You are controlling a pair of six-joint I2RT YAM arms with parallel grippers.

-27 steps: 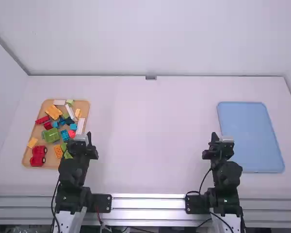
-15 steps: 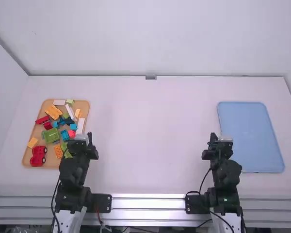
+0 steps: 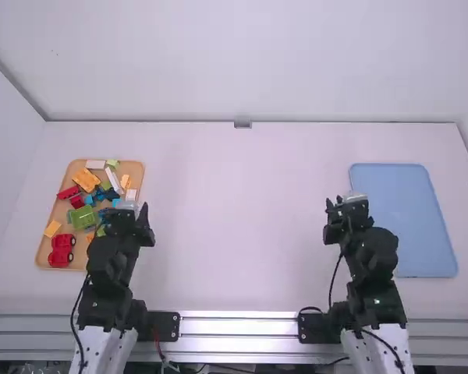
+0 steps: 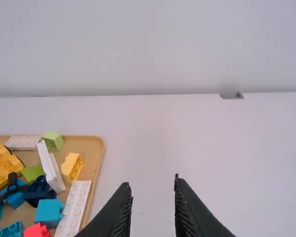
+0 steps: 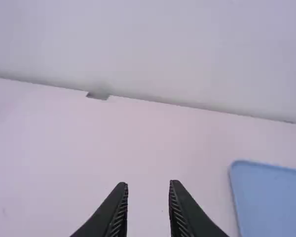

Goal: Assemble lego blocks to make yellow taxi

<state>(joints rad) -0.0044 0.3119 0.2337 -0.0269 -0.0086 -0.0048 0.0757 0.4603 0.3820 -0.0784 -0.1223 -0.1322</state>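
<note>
My left gripper point(image 3: 144, 212) is in the high view beside the right edge of the tan tray; in the left wrist view the left gripper point(image 4: 154, 190) stands open and holds nothing. My right gripper point(image 3: 332, 206), left of the blue tray, is likewise open and bare in the right wrist view, where the right gripper point(image 5: 148, 188) shows both fingers. Loose blocks lie in the tan tray, among them a yellow wheeled piece point(image 4: 2, 165), a small yellow block point(image 4: 72, 167), a long white brick point(image 4: 75, 207) and a red wheeled piece point(image 3: 62, 251). The left arm hides part of the tray.
The tan tray point(image 3: 41, 254) lies at the left of the table point(image 3: 238, 226), the blue tray point(image 3: 402, 218) at the right. A back wall closes off the far edge, with a small grey bracket point(image 3: 242, 125) at its middle. Cables run beside both arms.
Both arms have risen and shifted. The left gripper has gone slightly up the picture; the right gripper has moved up and a little left. The blocks and trays have stayed put.
</note>
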